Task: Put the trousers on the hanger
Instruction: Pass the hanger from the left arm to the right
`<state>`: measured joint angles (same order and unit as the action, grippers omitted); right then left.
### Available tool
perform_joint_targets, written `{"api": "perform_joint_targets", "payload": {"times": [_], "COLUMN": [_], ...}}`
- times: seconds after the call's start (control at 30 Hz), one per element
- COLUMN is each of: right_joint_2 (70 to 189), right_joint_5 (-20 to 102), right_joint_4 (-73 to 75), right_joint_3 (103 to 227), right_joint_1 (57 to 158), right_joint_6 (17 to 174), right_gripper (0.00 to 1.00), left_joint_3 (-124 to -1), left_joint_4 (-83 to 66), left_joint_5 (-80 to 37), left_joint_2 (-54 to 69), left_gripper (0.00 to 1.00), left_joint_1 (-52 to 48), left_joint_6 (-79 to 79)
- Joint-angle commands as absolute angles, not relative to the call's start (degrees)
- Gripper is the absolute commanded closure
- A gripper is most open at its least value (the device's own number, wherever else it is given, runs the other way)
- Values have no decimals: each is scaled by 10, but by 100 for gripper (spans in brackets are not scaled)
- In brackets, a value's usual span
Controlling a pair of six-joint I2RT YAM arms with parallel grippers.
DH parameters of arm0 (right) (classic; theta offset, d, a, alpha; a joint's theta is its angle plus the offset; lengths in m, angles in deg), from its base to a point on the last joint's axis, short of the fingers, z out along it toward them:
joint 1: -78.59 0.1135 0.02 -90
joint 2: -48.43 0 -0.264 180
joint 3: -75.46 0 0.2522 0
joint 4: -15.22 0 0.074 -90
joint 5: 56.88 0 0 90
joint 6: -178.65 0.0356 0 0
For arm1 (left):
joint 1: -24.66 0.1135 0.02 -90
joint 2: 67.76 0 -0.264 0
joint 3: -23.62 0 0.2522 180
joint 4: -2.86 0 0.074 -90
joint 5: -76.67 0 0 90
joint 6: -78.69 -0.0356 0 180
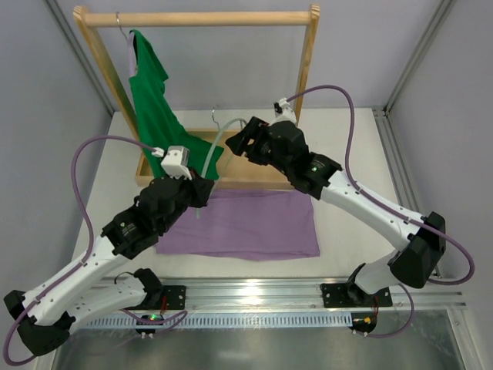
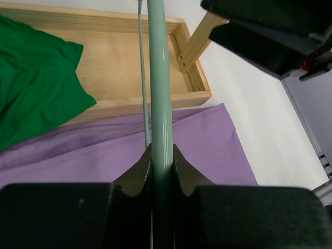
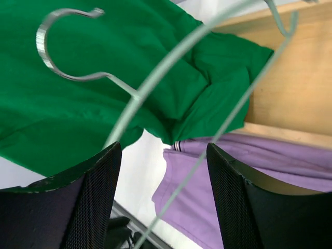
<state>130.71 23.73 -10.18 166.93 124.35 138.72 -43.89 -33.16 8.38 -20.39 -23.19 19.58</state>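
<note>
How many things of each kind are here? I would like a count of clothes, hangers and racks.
Clothes: 2 (purple trousers, green T-shirt)
Hangers: 2 (grey-green hanger, lavender hanger bearing the T-shirt)
Racks: 1 (wooden rack)
Total: 5

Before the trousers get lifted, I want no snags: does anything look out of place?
Yes: the green T-shirt sags over the wooden base onto the far left edge of the trousers, so it might drag along.
</note>
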Motion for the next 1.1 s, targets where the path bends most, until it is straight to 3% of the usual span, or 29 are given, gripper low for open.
{"api": "perform_joint_targets", "payload": {"times": [0.0,0.13,0.23,0.8,0.93,1.03,1.07], "right_joint_2": [1322,1325,1346,1499,1534,1544,1544], "right_joint_5": [157,160,113,18,-8,5,9], "right_joint_4": [-98,-87,-152,-315,-355,-356,-357], "right_joint_3": [1739,1747,1801,1949,1992,2002,2002], "right_joint_1": [1265,1274,1291,1312,1312,1312,1312], "right_joint_6": [1334,1364,1371,1290,1287,1274,1273], "right_gripper": [31,31,24,30,38,54,66], "left_joint_3": [-432,-429,-425,-424,-423,-423,-423], "left_joint_4": [-284,-283,-273,-257,-255,-253,-252], "left_joint_5": [73,83,78,90,100,105,106], "left_joint_2": [-217,-214,-207,-176,-166,-159,-158], "left_gripper": [100,100,100,100,100,100,100], "left_joint_1": [-239,-242,-243,-261,-268,-271,-271], "left_joint_6": [219,216,219,230,230,229,229]}}
